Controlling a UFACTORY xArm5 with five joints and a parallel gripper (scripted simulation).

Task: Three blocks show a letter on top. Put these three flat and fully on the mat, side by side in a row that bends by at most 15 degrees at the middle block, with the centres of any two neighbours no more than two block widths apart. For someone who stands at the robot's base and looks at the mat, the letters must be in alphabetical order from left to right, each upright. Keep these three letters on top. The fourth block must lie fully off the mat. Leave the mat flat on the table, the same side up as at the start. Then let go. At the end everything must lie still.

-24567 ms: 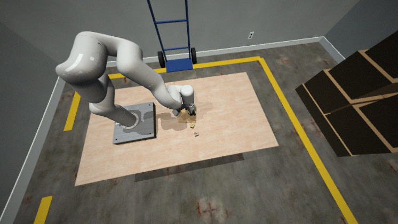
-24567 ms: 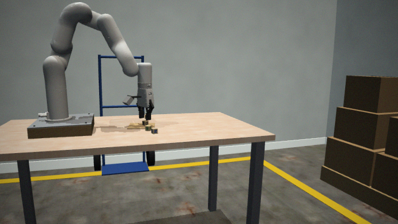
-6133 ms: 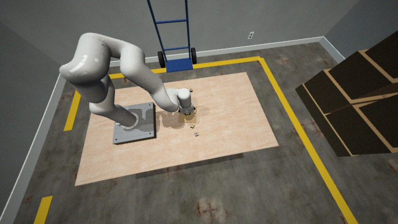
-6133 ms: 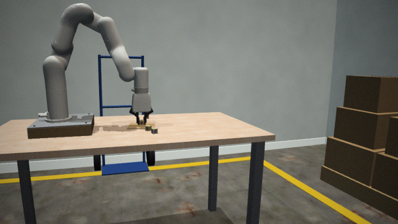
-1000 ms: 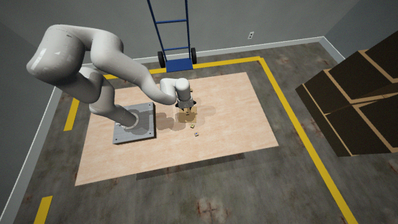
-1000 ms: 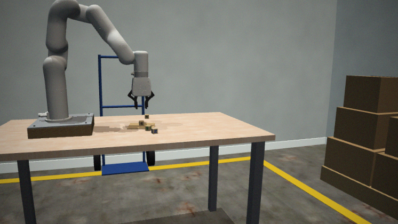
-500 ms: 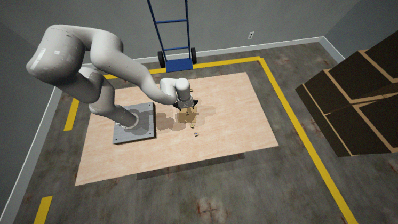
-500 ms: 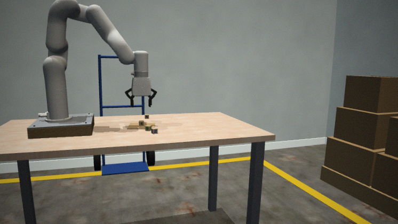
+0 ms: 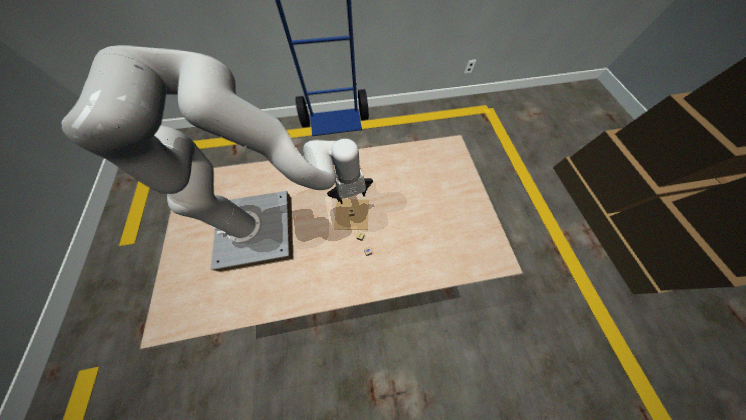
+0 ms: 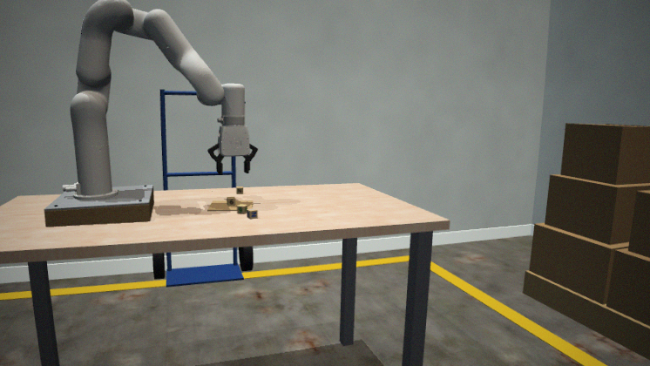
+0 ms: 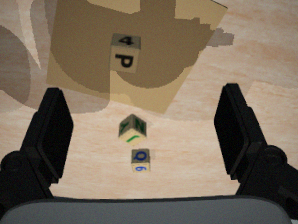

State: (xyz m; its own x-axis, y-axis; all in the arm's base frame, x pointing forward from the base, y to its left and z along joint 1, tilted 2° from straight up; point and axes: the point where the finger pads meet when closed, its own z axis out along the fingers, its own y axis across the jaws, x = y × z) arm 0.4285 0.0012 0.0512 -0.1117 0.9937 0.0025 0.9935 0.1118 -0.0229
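Black-fingered, our pincer [image 9: 352, 197] [image 10: 233, 167] [image 11: 142, 103] hangs wide open above the mat [image 9: 341, 223] [image 10: 217, 206] [image 11: 67, 65]; below it, we see one block [image 9: 351, 212] [image 10: 231, 200] [image 11: 125, 52] on the mat.

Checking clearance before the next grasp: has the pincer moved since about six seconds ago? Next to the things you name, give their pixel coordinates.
Yes, upward: the pincer [image 9: 351, 199] [image 10: 233, 171] [image 11: 142, 103] has risen farther above the tabletop [image 9: 443, 208] [image 10: 341, 204] [image 11: 195, 175] in the exterior view.
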